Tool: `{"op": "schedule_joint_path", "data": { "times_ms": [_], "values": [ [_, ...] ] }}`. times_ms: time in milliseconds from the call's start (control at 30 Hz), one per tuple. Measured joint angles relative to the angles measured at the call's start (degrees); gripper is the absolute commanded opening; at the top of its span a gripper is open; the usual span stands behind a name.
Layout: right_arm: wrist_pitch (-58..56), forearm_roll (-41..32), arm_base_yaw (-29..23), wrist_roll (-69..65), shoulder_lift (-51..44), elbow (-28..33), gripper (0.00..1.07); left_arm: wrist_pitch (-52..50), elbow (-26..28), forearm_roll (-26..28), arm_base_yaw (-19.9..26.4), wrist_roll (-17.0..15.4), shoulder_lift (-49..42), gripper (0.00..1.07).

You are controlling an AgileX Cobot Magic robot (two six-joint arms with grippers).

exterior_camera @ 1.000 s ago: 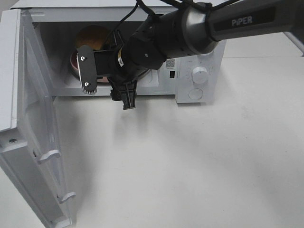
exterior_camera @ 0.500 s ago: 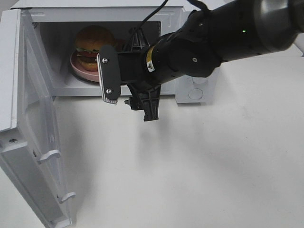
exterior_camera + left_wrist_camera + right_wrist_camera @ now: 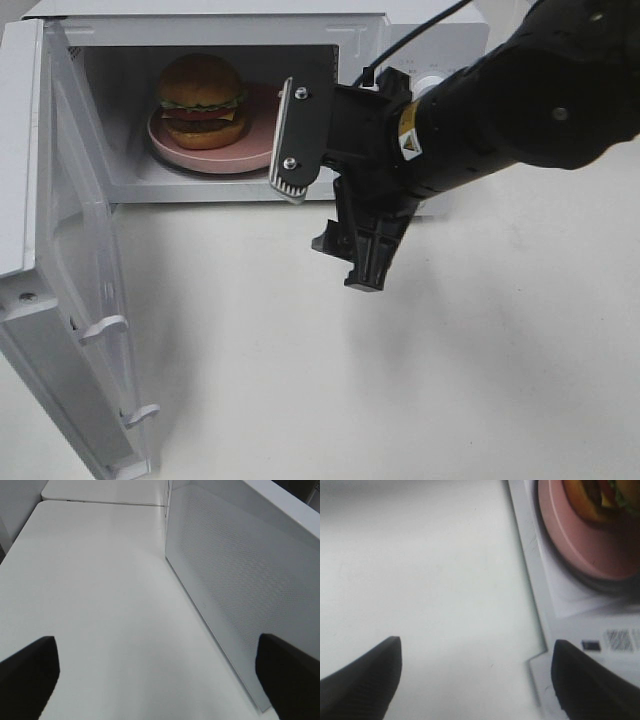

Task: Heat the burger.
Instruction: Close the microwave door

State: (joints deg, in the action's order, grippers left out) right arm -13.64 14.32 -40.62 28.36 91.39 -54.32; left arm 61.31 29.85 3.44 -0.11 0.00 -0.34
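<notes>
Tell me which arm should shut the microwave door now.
Left. The open door stands on the left side, and the left gripper hangs open right beside its mesh panel. The right gripper hovers open farther from it. The burger already sits inside.

Microwave (image 3: 200,20) stood at back left of table (image 3: 450,380), door (image 3: 75,270) hung open on its left, burger (image 3: 201,100) sat on plate (image 3: 255,135) inside.
</notes>
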Motion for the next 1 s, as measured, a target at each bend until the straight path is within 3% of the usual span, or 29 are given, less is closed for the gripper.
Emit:
{"op": "schedule_joint_path", "data": {
  "times_ms": [400, 633, 1000],
  "values": [
    [-30.88, -3.55, 0.00, -29.22, -12.61, 2.35, 0.75, 0.00, 0.00, 0.00, 0.00, 0.00, 0.00, 1.00],
    [-41.14, -4.24, 0.00, -31.80, -18.91, 3.09, 0.75, 0.00, 0.00, 0.00, 0.00, 0.00, 0.00, 1.00],
    [-47.73, -6.59, 0.00, -32.77, -41.02, 12.26, 0.75, 0.00, 0.00, 0.00, 0.00, 0.00, 0.00, 1.00]
  ]
}}
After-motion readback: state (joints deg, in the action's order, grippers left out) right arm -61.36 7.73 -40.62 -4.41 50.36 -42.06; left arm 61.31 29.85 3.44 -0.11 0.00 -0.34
